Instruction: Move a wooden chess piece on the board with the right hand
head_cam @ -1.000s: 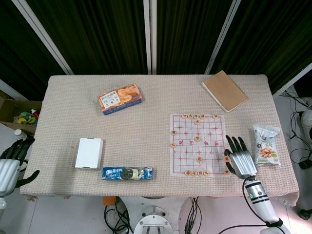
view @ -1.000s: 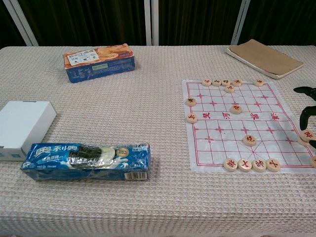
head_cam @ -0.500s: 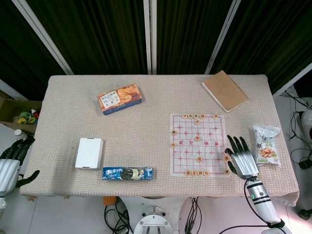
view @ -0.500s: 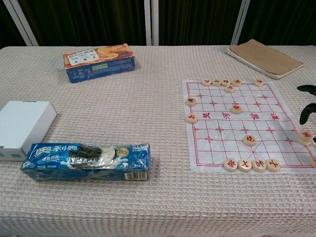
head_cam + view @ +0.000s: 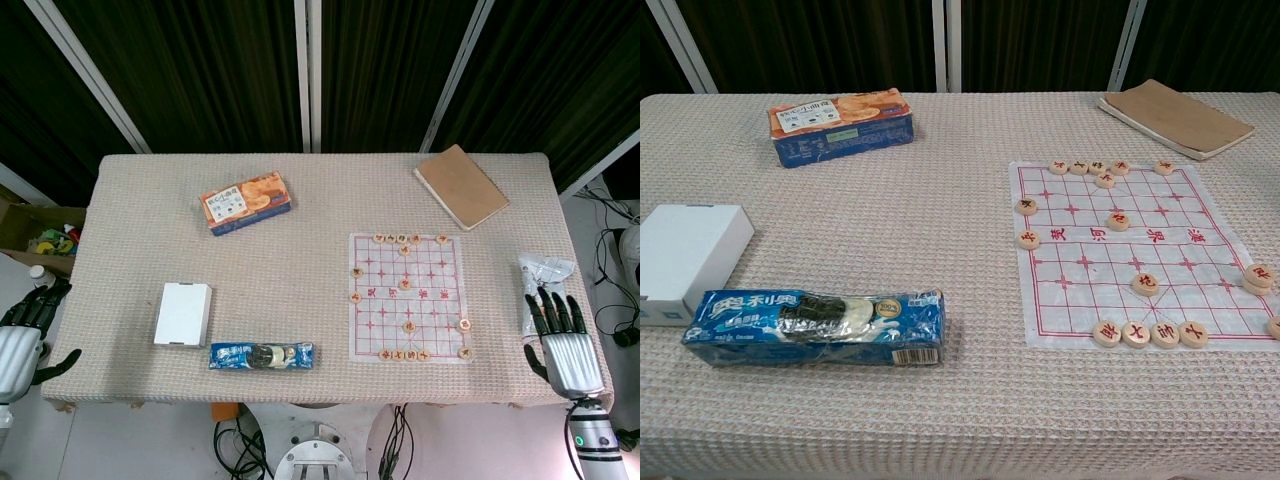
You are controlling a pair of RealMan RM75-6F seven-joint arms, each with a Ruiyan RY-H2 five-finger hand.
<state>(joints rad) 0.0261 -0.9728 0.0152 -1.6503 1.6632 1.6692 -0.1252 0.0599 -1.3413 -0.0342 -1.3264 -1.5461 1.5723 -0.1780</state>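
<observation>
A white chess board (image 5: 430,268) (image 5: 1200,215) with red lines lies on the right half of the table. Round wooden pieces sit on it: a row along the far edge (image 5: 1089,167), a row along the near edge (image 5: 1150,333), two in the middle (image 5: 1146,284), two at the left edge, and one at the right edge (image 5: 464,324) (image 5: 1259,274). My right hand (image 5: 563,340) hovers off to the right of the board, over the table's right edge, fingers spread, holding nothing. My left hand (image 5: 22,335) hangs beyond the table's left edge, fingers apart and empty. Neither hand shows in the chest view.
A snack bag (image 5: 545,290) lies just beyond my right hand. A brown notebook (image 5: 461,186) rests at the back right. An orange-blue biscuit box (image 5: 245,202), a white box (image 5: 183,314) and a blue Oreo packet (image 5: 261,355) occupy the left half.
My right hand has let go of the piece at the board's right edge and drawn back to the right, away from the board and out of the chest view. The left hand has stayed still.
</observation>
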